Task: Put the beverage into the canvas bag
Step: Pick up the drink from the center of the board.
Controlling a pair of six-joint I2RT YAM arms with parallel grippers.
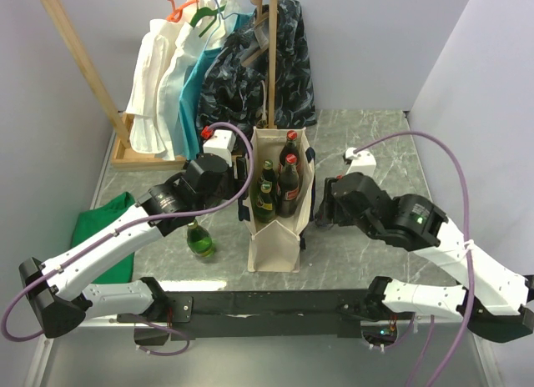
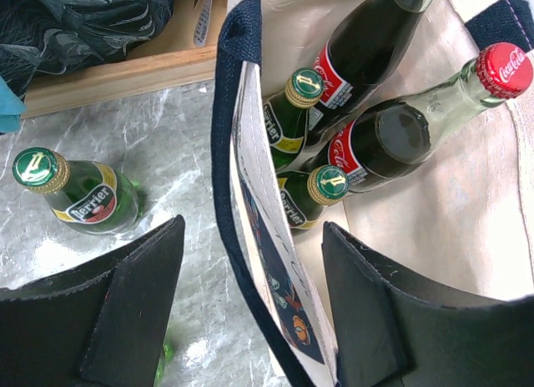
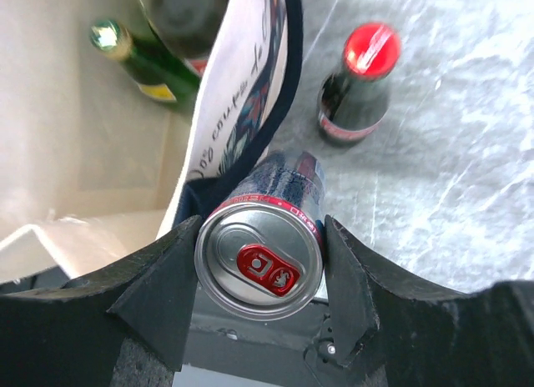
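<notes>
The right gripper [image 3: 260, 237] is clenched on a drinks can [image 3: 259, 266], one finger pressed to each side of it, at the bottom centre of the right wrist view. The can sits outside the bag [image 3: 238, 95], just beside its printed right wall and below the dark trim. Whether it rests on the table or hangs lifted I cannot tell. A cola bottle [image 3: 360, 91] with a red cap stands on the table near the can, toward the upper right of that view.

The left gripper [image 2: 254, 228] is released: its fingers stand apart astride the bag's left wall, one outside and one inside, without pinching the cloth. It looks placed to steady the bag's mouth.

Inside the bag, two green bottles [image 2: 296, 112] and two dark cola bottles [image 2: 417, 128] lean together. Another green bottle [image 2: 79, 195] stands on the table at the left of the left wrist view, and one more partly hidden at the bottom, apart from the bag.

In the overhead view the bag stands upright at the centre, between the two arms.

By my reading the job is well along: four drinks are packed, and the can is grasped but not yet over the opening. The drop into the bag and the three loose bottles remain.
</notes>
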